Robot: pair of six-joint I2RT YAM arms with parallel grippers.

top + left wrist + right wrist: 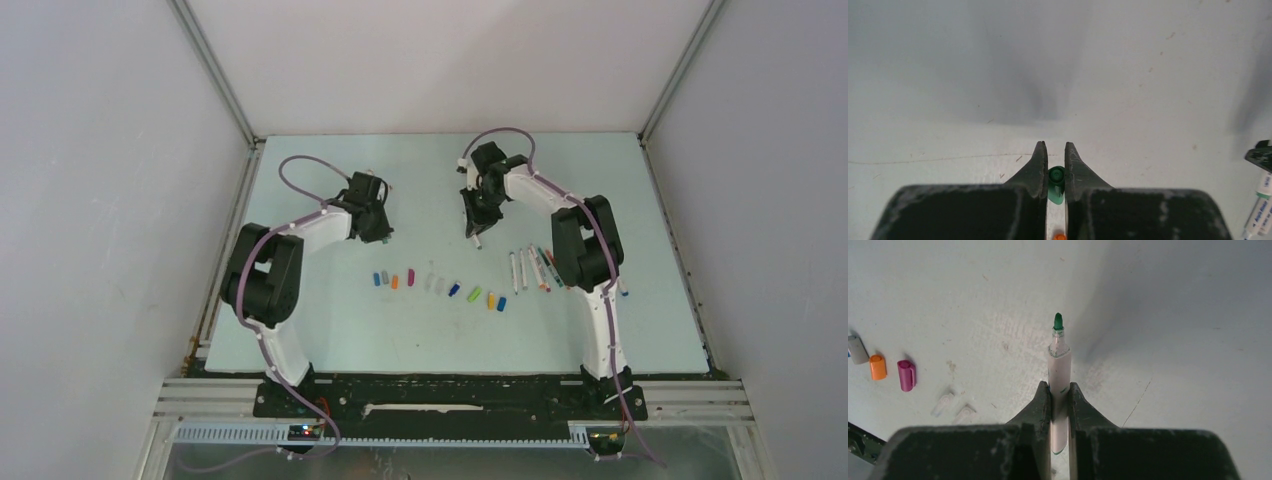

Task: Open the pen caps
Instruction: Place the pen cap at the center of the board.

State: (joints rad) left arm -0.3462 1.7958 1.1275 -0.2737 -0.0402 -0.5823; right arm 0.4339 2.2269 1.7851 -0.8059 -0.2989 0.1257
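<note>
My left gripper (1054,147) is shut on a small green pen cap (1056,176), seen end-on between the fingers above the table. In the top view this gripper (380,232) hangs left of centre. My right gripper (1060,386) is shut on a white pen barrel (1059,365) whose green tip (1058,320) is bare and points away. From above, that gripper (475,230) is mid-table, apart from the left one. Several loose pen caps (440,287) lie in a row in front of both grippers.
An orange cap (878,367), a magenta cap (906,375) and two clear caps (954,407) lie left of the right gripper. Several pens (535,268) lie side by side near the right arm's elbow. White walls enclose the table on three sides.
</note>
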